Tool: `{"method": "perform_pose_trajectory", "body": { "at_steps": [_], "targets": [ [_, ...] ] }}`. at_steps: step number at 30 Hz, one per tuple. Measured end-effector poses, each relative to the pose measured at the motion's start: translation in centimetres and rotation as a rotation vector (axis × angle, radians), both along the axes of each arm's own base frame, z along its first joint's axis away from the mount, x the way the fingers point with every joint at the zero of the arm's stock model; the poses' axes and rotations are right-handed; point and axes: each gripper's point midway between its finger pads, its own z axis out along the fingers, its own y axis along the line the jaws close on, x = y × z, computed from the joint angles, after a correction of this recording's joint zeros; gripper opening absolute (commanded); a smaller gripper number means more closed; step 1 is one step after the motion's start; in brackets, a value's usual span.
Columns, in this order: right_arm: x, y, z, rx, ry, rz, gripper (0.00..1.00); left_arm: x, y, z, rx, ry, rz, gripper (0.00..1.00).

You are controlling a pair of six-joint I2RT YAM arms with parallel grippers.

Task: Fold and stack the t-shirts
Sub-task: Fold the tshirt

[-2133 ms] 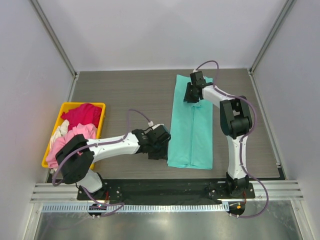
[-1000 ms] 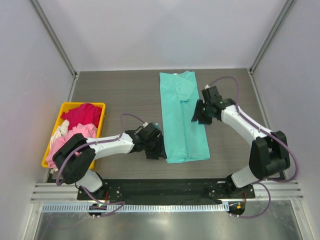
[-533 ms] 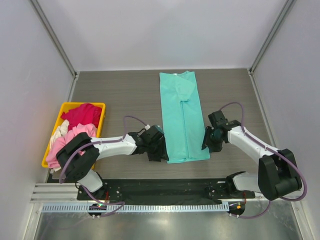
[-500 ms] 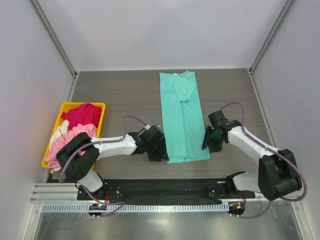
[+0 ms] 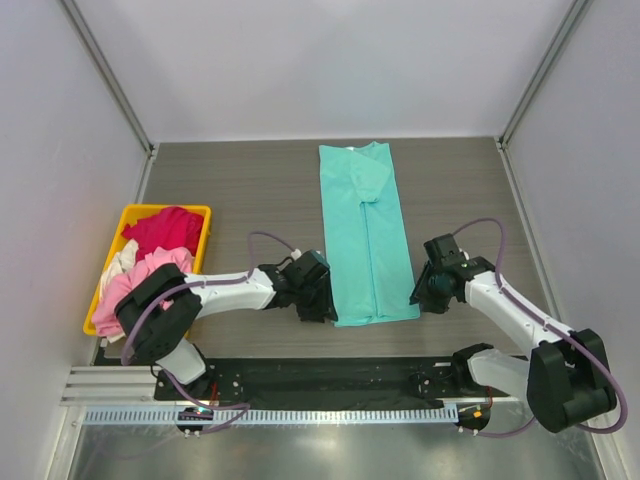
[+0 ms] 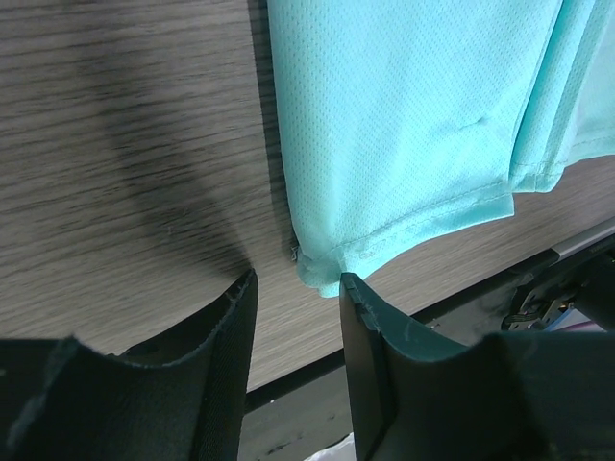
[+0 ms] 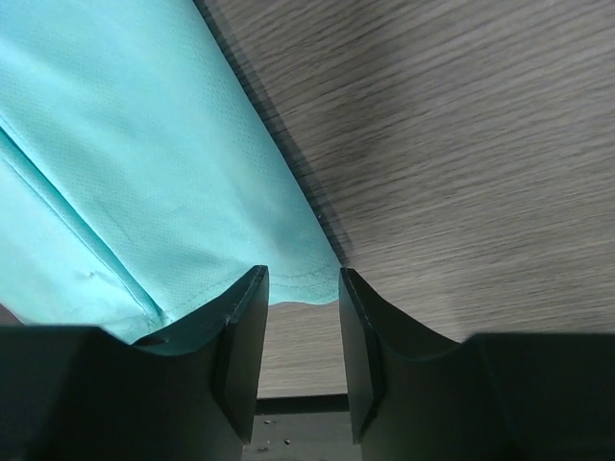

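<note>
Left of frame, top view: yellow plastic bin [image 5: 165, 208] at the left edge of the grey-brown wood-grain table [image 5: 240, 190]. Inside it a magenta-red cloth t-shirt [image 5: 160, 228] is bunched at the far end. A whitish t-shirt [image 5: 118, 258] lies along the left wall. A light pink t-shirt [image 5: 168, 263] is heaped at the near end, partly behind the left arm.

Lower centre: left gripper [image 5: 322, 310] is low over the table, just beside the near left corner of the teal cloth t-shirt [image 5: 365, 235]. In the wrist view its fingers [image 6: 370, 317] stand apart with bare table between them. The shirt's hem corner lies at the mouth of the gap and is not pinched.

Centre: the teal shirt lies flat, folded lengthwise into a long narrow strip. It runs from the upper centre down to the lower centre, with a sleeve folded over at the far end.

Right of centre: right gripper [image 5: 422, 294] is at the near right corner of the same shirt. In the wrist view its fingers [image 7: 245, 317] are spread, the hem corner shows in the gap, and nothing is clamped.
</note>
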Motion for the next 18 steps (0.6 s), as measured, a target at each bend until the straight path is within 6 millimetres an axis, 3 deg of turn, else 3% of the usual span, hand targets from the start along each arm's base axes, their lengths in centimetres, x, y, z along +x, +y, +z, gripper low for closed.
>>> {"method": "perform_pose_trajectory", "body": {
  "at_steps": [9,12,16,18],
  "targets": [
    [-1.3,-0.3,-1.4,0.005,0.029,-0.042,0.27,0.1,-0.5,-0.1,-0.001,-0.001,-0.001,0.35],
    [-1.6,-0.3,-1.5,0.012,0.028,-0.048,0.21,0.2,-0.4,-0.1,0.004,-0.003,0.009,0.27],
    [-1.7,-0.2,-1.6,0.024,0.018,-0.055,0.04,0.3,-0.2,-0.3,0.017,-0.005,0.019,0.15],
    [-1.7,-0.1,-1.6,0.030,0.010,-0.057,0.01,0.2,-0.1,-0.4,0.022,-0.004,0.021,0.11]
  ]
}}
